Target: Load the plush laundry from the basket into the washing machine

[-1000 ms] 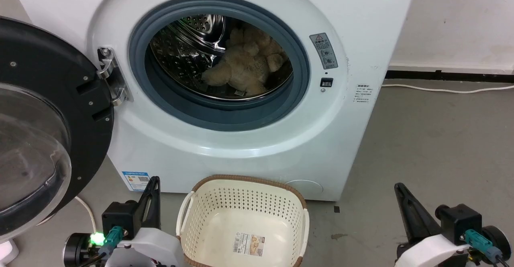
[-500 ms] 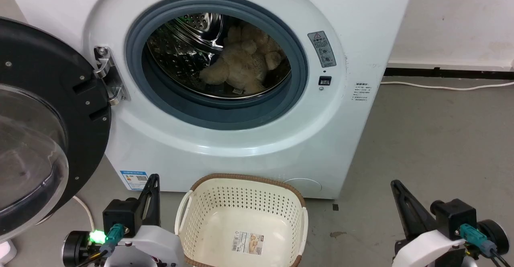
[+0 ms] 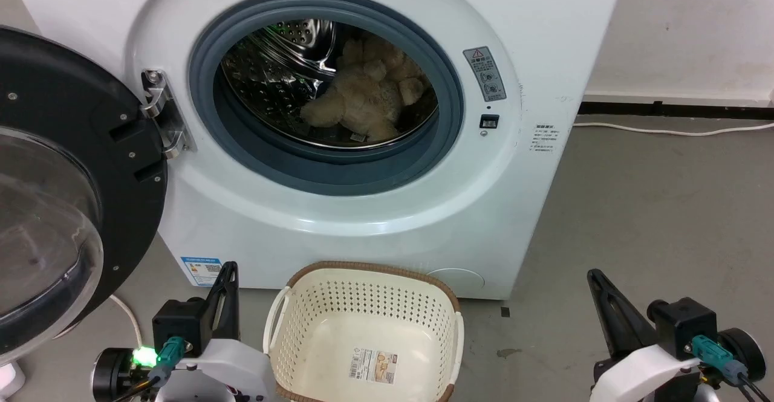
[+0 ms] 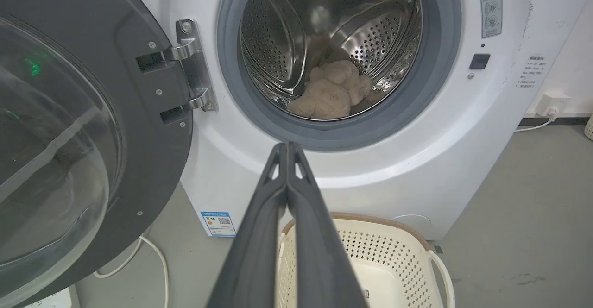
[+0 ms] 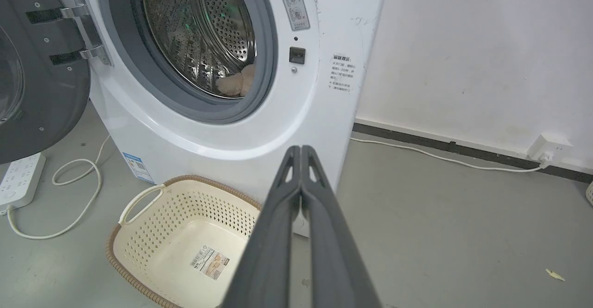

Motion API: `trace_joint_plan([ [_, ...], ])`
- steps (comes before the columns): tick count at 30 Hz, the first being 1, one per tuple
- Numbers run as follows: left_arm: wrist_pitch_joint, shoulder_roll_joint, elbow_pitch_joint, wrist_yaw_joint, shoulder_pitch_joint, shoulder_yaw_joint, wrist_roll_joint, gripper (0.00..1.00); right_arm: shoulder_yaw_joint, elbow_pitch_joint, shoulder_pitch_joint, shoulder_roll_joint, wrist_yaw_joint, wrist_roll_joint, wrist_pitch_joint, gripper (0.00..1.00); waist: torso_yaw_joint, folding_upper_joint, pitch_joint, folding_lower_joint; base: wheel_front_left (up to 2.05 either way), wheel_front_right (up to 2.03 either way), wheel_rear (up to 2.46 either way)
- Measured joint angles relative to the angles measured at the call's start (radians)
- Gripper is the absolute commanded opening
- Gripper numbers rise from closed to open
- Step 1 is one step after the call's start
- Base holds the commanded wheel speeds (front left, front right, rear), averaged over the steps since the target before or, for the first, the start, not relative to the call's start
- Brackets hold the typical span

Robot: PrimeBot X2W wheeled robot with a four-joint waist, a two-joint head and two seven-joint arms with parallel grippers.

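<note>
The plush laundry (image 3: 369,100), a fluffy beige teddy bear, lies inside the steel drum of the white washing machine (image 3: 338,220), whose round door (image 3: 66,184) hangs open at the left. In the left wrist view the plush laundry (image 4: 331,96) rests low in the drum; the right wrist view catches a small part of the plush laundry (image 5: 238,82) behind the door ring. The cream basket (image 3: 363,281) stands on the floor before the washing machine with just a label sticker on its bottom. My left gripper (image 3: 228,269) is shut and holds nothing, left of the basket. My right gripper (image 3: 594,276) is shut and holds nothing, to the right.
A white cable (image 3: 665,133) runs along the grey floor by the wall at the right. A power strip (image 5: 18,178) and a looped cord (image 5: 76,192) lie on the floor under the open door. Bare floor lies right of the machine.
The head view shifted slightly between the oldest frame and now, so the camera moved. Both grippers stay shut and the bear lies in the drum as before.
</note>
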Motion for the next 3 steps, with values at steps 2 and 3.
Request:
trace_joint_plan([
  [2,0.0,0.0,0.0,0.0,0.0,0.0,0.0,0.0,0.0,0.0,0.0,0.0,0.0,0.0,0.0,0.0,0.0,0.0,0.0,0.0,0.0,0.0,0.0],
  [3,0.0,0.0,0.0,0.0,0.0,0.0,0.0,0.0,0.0,0.0,0.0,0.0,0.0,0.0,0.0,0.0,0.0,0.0,0.0,0.0,0.0,0.0,0.0],
])
